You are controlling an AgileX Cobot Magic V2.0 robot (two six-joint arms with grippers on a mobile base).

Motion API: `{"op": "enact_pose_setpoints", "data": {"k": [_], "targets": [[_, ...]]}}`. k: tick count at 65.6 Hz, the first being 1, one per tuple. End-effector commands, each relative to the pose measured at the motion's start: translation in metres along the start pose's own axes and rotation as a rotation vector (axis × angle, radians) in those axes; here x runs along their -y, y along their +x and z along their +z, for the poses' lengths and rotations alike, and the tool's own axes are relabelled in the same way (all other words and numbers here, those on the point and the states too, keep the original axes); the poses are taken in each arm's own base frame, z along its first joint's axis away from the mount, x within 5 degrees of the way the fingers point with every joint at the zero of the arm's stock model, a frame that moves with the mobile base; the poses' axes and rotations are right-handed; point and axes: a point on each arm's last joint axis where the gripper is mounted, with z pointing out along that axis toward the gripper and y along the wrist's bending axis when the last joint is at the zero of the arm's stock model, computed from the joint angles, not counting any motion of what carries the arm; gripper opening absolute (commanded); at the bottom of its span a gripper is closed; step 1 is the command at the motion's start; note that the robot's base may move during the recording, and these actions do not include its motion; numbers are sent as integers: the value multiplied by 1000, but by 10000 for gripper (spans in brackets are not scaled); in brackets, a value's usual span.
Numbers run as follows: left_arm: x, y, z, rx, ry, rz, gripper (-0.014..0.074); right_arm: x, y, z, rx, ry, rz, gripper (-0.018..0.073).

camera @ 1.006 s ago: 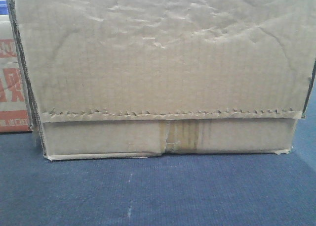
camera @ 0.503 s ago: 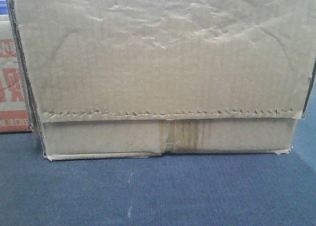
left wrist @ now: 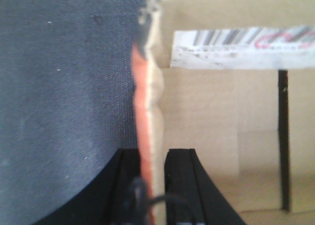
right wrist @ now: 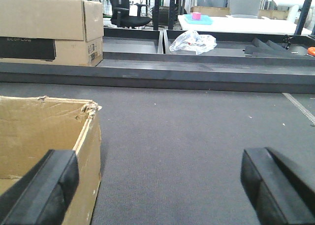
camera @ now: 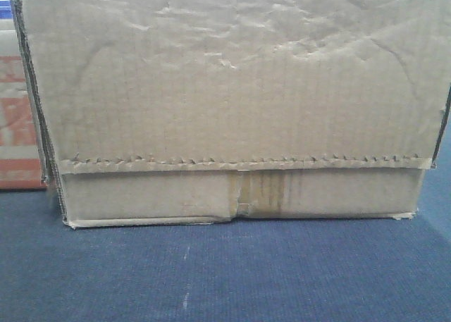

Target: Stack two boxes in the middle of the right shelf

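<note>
A large plain, creased tan box [camera: 232, 89] fills the front view, with a jagged flap edge and yellowed tape low on its face, standing on blue-grey carpet. A second box with red print [camera: 15, 118] shows blurred at the left edge. My left gripper [left wrist: 153, 185] is shut on a thin box wall [left wrist: 147, 102], orange outside and tan inside; a barcode label [left wrist: 241, 48] lies inside that box. My right gripper [right wrist: 157, 190] is wide open and empty, with its left finger [right wrist: 44, 185] over the wall of an open tan box [right wrist: 44, 131]. The shelf is out of view.
The right wrist view shows grey carpet [right wrist: 187, 136] ahead, a raised dark ledge [right wrist: 157, 72], another carton [right wrist: 49, 28] at the far left, black trays with a plastic bag [right wrist: 195, 40], and a white table [right wrist: 246, 23] and office chair behind.
The red-printed box at the left edge of the front view has gone blurred and shifted slightly. The large plain box has not moved.
</note>
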Motion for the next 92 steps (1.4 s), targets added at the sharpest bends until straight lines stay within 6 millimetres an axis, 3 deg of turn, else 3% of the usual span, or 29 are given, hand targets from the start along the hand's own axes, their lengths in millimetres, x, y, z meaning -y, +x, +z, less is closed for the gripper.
{"op": "enact_pose_setpoints", "data": {"k": [1, 14, 28, 41, 52, 57, 67, 79, 92], "targets": [[-1, 3, -32, 86, -35, -24, -111, -1, -4, 0, 28, -5, -12, 568], [-3, 17, -96, 276, -158, -72, -111, -3, -4, 0, 28, -22, -13, 568], [7, 32, -168, 513, -143, -137, -111, -4, -4, 0, 28, -26, -14, 568], [32, 34, -242, 741, 54, -144, -111, -7, -4, 0, 28, -47, -16, 568], [70, 34, -279, 874, 255, -76, -111, -7, -4, 0, 28, -47, -16, 568], [89, 34, -284, 893, 334, -46, -111, -7, -4, 0, 28, -47, -16, 568], [128, 21, -266, 816, 452, 13, -111, -7, -4, 0, 28, -47, -16, 568], [182, -2, -218, 657, 490, 125, -111, -7, -4, 0, 28, -47, -16, 568], [214, -22, -166, 539, 417, 154, -111, -7, -4, 0, 28, -47, -16, 568]]}}
